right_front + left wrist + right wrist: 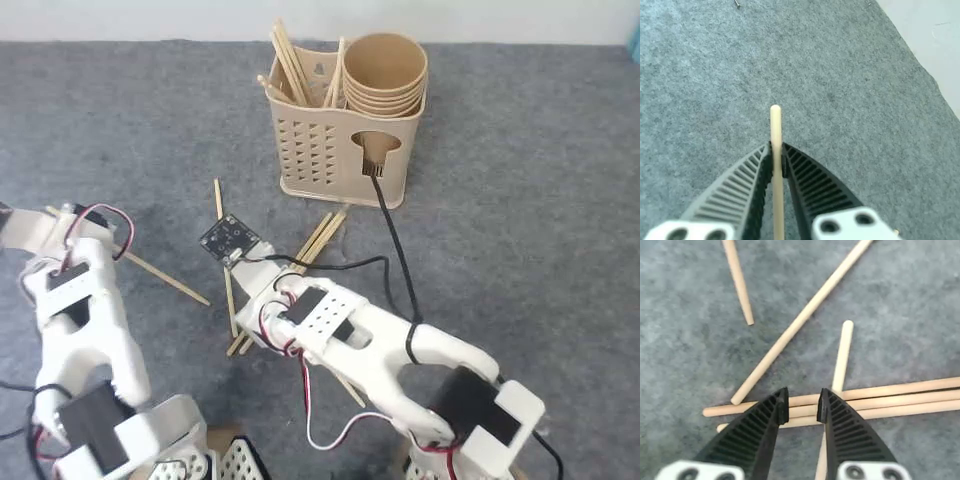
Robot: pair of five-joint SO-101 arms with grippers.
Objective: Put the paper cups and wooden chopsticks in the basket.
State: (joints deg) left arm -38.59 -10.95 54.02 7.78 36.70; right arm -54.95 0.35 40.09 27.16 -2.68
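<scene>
Grey carpet (540, 220) covers the work surface. The left gripper (776, 150) is clenched on a pale round wooden chopstick (775, 125). Its black ribbed fingers (745, 185) press the stick from both sides, and the stick's blunt end juts past the fingertips over bare carpet. In the high view the white left arm (85, 330) stands well apart from the beige perforated plastic basket (320, 150), off to the basket's left and nearer the arms' bases.

The right gripper (802, 406) is parted with nothing between its fingers. It stands over a bundle of loose wooden chopsticks (890, 397) lying side by side on the carpet. Another stick passes under one finger, and two more lie slantwise just beyond the tips. Seen from above, that bundle (318, 240) lies just in front of the basket, with its far ends close to the basket's base. The white right arm (370, 345) reaches toward it from in front of the basket.

A stack of brown paper cups (385, 70) fills the basket's right compartment. The standing chopsticks (290, 60) lean in its left compartment. A single chopstick (220, 215) lies in front of the basket's left corner. A black cable (395, 240) runs from the basket's front wall to the right arm.
</scene>
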